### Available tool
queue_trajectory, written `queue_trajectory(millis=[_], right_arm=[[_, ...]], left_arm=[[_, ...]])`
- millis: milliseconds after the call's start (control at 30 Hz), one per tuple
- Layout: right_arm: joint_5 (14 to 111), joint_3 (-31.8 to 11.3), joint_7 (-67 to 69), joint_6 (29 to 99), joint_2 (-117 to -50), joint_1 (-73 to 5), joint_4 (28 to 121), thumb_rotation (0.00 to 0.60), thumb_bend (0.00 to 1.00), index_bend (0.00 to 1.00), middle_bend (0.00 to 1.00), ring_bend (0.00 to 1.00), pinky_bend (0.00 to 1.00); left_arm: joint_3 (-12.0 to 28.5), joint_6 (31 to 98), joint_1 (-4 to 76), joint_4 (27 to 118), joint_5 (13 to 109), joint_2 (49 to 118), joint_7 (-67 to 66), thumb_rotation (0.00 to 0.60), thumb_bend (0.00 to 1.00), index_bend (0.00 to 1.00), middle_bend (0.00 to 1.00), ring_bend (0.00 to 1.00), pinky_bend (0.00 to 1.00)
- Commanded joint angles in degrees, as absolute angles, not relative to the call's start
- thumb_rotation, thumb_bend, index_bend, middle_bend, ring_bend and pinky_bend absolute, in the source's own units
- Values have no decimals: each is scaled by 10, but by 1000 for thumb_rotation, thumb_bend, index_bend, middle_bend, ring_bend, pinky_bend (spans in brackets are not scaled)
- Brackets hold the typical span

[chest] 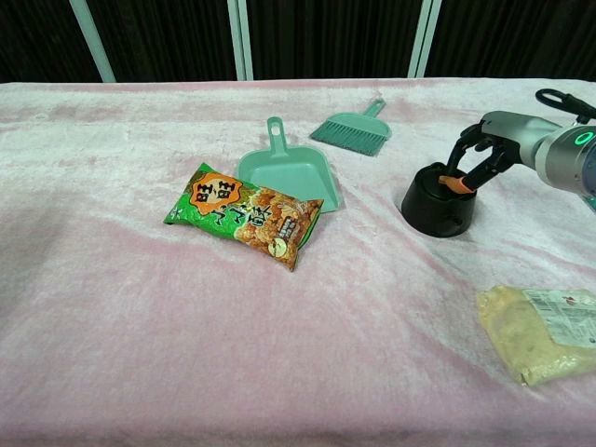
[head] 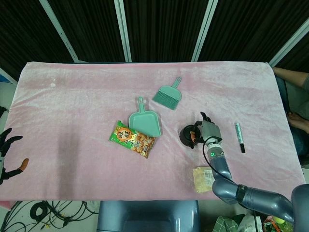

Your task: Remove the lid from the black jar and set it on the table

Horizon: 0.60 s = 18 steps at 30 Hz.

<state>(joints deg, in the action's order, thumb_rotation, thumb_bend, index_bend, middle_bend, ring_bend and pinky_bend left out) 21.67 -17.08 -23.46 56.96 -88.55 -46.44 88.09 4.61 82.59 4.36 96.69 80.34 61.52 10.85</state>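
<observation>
A pink cloth covered the counter. Near its middle lay a green dustpan, handle pointing to the far side, and just right and farther off lay a matching green brush, apart from the pan. A green and orange snack packet lay at the dustpan's near left corner, its edge touching or just overlapping the pan. Toward the right, a black and green marker pen lay lengthwise, near to far. At the near right edge sat a clear bag of pale yellowish food.
</observation>
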Motion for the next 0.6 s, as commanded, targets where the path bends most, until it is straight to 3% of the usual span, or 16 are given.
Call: queue_trajectory(millis=[33,600], right_arm=[[217,-170,-234,569,-886,-464,881,600,395,583,0,75,164],[225,-170,-226,557,-886,-464,879,600,395,593,0,75,165]], left_arm=[[46,826,43,967,803,615,109,600,331,222,27,0,0],[46,825,44,967,803,615,109,600,332,222,27,0,0]])
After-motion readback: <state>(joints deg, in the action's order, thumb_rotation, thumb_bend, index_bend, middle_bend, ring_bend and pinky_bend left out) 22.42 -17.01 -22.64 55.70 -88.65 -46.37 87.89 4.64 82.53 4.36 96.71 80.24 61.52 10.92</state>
